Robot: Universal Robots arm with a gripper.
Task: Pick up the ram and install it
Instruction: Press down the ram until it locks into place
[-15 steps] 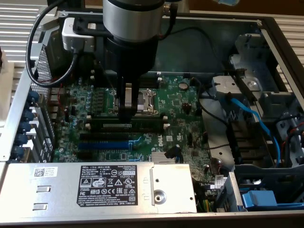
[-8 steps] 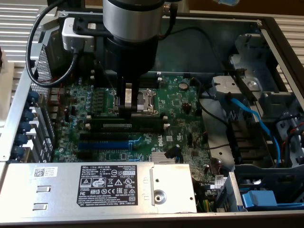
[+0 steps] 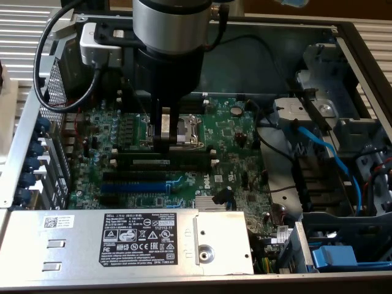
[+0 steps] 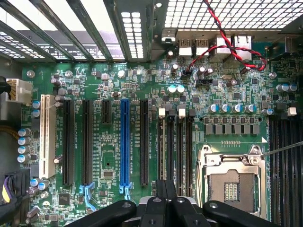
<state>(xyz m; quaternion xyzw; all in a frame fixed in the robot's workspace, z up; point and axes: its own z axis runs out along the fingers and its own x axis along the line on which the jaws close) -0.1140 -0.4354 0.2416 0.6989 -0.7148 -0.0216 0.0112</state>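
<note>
**A:** What is the claw (image 3: 162, 142) doing?

**B:** It is clenched, fingers pressed together. In the exterior view it hangs straight down from the arm, with its tips at the edge of the CPU socket (image 3: 187, 128) on the exterior view's left. In the wrist view the claw (image 4: 165, 189) sits right over the black memory slots (image 4: 175, 146), which run alongside the CPU socket (image 4: 232, 182).

**A:** And the ram?

**B:** The ram (image 3: 171, 162) is a long dark stick with a white label strip. It lies lengthwise just past the socket, on the side facing the power supply box (image 3: 122, 239). The claw's tips come down at the ram's near edge. They do not pinch it; I cannot tell whether they touch it.

**A:** Is it seated in a slot?

**B:** It lies in line with the slots, but I cannot tell how deep it sits.

**A:** What lies further out?

**B:** The blue expansion slot (image 3: 131, 187) is further from the socket than the ram, toward the exterior view's left. In the wrist view the same blue expansion slot (image 4: 125, 142) stands beyond the memory slots from the socket, among black slots, and a white slot (image 4: 46, 135) is further off again. A twisted red-and-black wire (image 4: 227, 42) crosses the board well away from the socket, near the rear ports. A blue cable (image 3: 318, 147) runs through the drive bay, well to the exterior view's right of the socket.
</note>
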